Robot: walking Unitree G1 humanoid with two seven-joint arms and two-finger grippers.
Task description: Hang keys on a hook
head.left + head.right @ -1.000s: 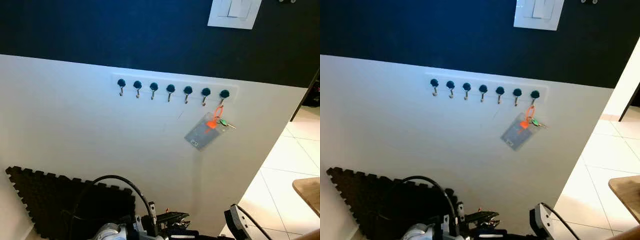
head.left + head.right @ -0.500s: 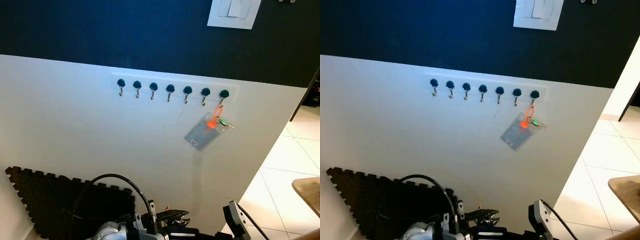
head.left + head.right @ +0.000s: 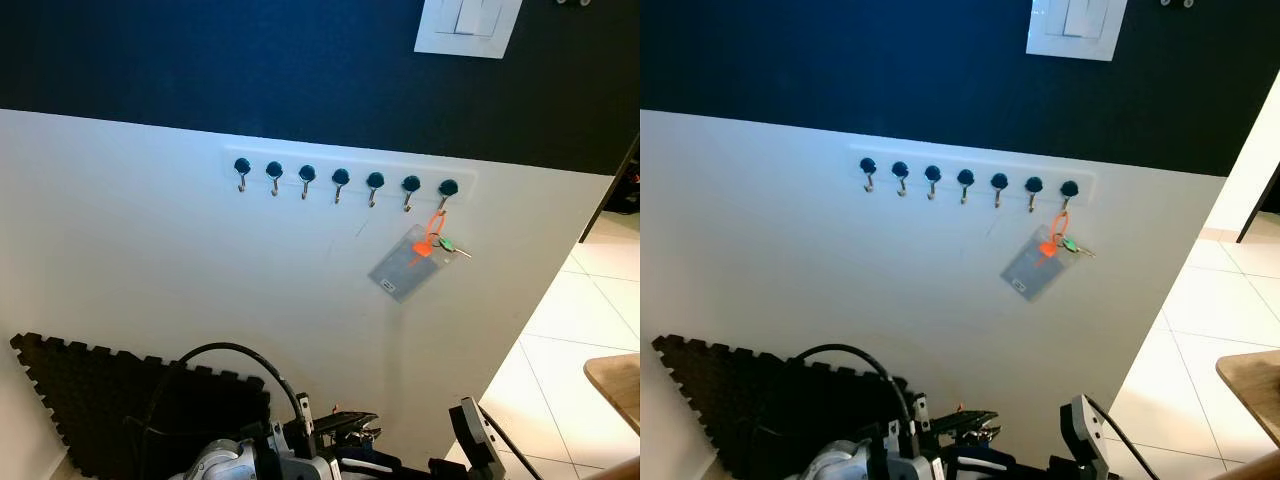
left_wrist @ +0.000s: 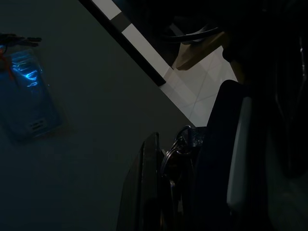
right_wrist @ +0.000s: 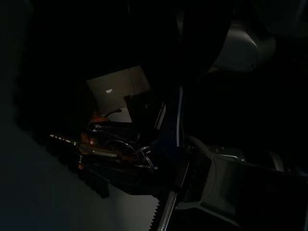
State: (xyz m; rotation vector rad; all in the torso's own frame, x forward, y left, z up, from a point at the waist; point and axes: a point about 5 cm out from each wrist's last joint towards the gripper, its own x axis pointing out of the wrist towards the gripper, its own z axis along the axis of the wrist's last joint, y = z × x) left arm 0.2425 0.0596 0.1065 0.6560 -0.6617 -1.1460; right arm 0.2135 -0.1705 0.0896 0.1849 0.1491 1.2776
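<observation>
Seeing any change at the left gripper (image 3: 345, 425)?

Barely. I've raised it a touch, fingers clenched on the small silver metal key bunch on its ring (image 4: 175, 149), pinched between them.

Hooks?

White rail of dark-knobbed metal hooks (image 3: 340, 178) sits well above the fingertips. I'd say most of the lift remains. Right gripper (image 3: 470, 440) idles beside; its grip I can't tell.

White light switch (image 3: 468, 24) on the dark upper wall, black foam mat (image 3: 90, 400) below, pale floor tiles (image 3: 565, 360) beside.
</observation>
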